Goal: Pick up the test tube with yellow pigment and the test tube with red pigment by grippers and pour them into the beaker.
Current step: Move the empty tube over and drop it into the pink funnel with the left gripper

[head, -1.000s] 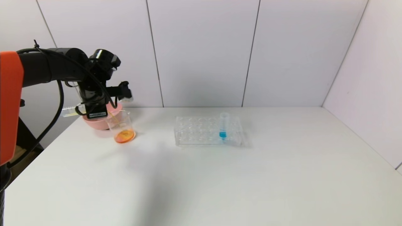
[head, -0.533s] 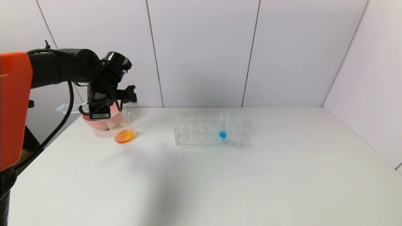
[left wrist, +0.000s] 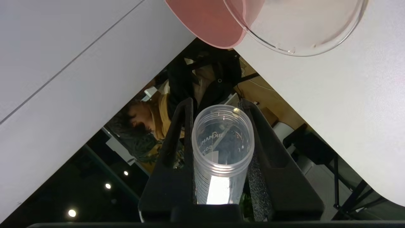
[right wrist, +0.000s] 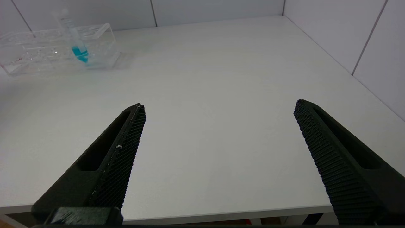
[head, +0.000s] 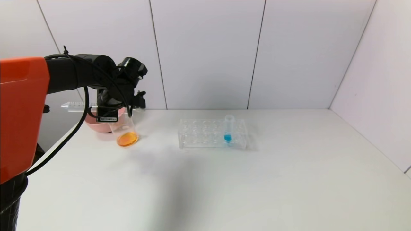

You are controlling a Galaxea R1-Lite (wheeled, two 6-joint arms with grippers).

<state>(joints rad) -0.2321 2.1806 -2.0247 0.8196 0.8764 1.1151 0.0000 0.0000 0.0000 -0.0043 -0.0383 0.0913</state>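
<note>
**Left hand holds an emptied tube level above the beaker**

We see the left hand [head: 110, 107] raised at the far left of the table [head: 224, 179], just above the beaker [head: 125, 131] and in front of the pink bowl [head: 96, 125]. Its two fingers [left wrist: 177, 139] are pressed against the sides of a clear graduated test tube [left wrist: 221, 152], pinching it. In the head view the tube [head: 77, 105] lies roughly level, its cone-shaped tip pointing left, out beyond the table edge. Looking down its open mouth from the left wrist view, we find no coloured liquid inside, so we cannot tell whether this is the tube that held yellow or the one that held red.

The beaker stands upright on the table, touching or just in front of the pink bowl, with a shallow layer of orange liquid [head: 127, 139] in its bottom. In the left wrist view its round rim [left wrist: 297, 28] overlaps the bowl [left wrist: 205, 25].

Well to the right, near the middle of the table, stands the clear tube rack [head: 212, 134] with the blue-liquid tube [head: 228, 130] upright in one of its right-hand holes.

The right hand [right wrist: 218, 152] is outside the head view; its own camera shows its fingers spread wide apart over the near edge of the table, holding nothing, with the rack [right wrist: 47, 47] far off.
</note>
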